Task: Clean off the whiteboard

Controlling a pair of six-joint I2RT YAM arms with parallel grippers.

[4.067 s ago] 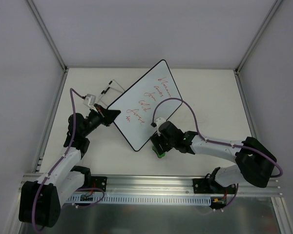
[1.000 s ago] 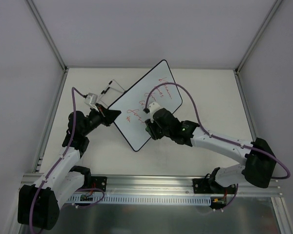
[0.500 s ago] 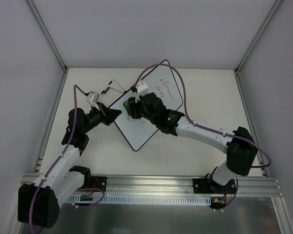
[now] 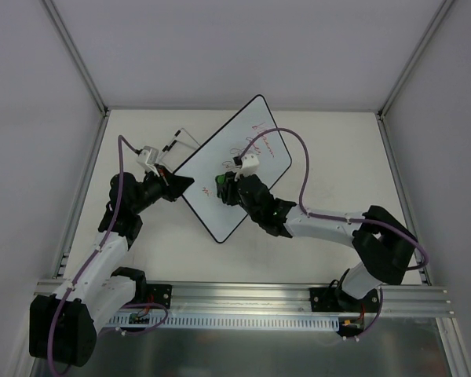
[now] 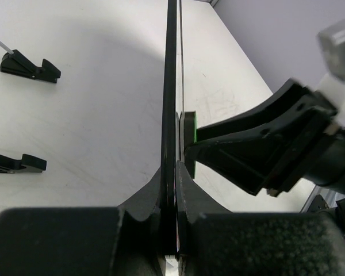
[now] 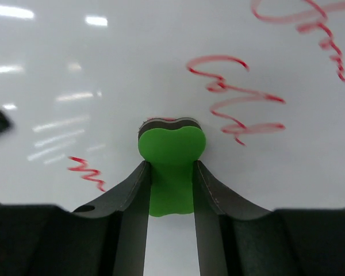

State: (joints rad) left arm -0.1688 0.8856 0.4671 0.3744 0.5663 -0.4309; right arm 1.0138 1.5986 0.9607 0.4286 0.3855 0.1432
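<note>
The whiteboard point(image 4: 213, 216) lies slanted on the table with red handwriting point(image 4: 255, 138) on its far half. My left gripper point(image 4: 175, 187) is shut on the board's left corner. In the left wrist view the board point(image 5: 172, 86) runs edge-on between the shut fingers of my left gripper point(image 5: 173, 175). My right gripper point(image 4: 221, 187) is shut on a green eraser point(image 6: 171, 148) and presses it on the board's face point(image 6: 103, 57), left of centre. Red strokes point(image 6: 236, 109) lie just right of the eraser, and a small one point(image 6: 86, 172) to its left. The eraser also shows in the left wrist view point(image 5: 188, 135).
Two small black stand feet point(image 5: 29, 64) point(image 5: 17, 163) on thin wire lie on the table left of the board, also in the top view point(image 4: 177, 141). Grey walls with metal posts enclose the table. A metal rail point(image 4: 243, 298) runs along the near edge.
My right gripper has carried the eraser from off the board's near edge up across its face to left of centre. The left gripper has kept its hold on the corner.
</note>
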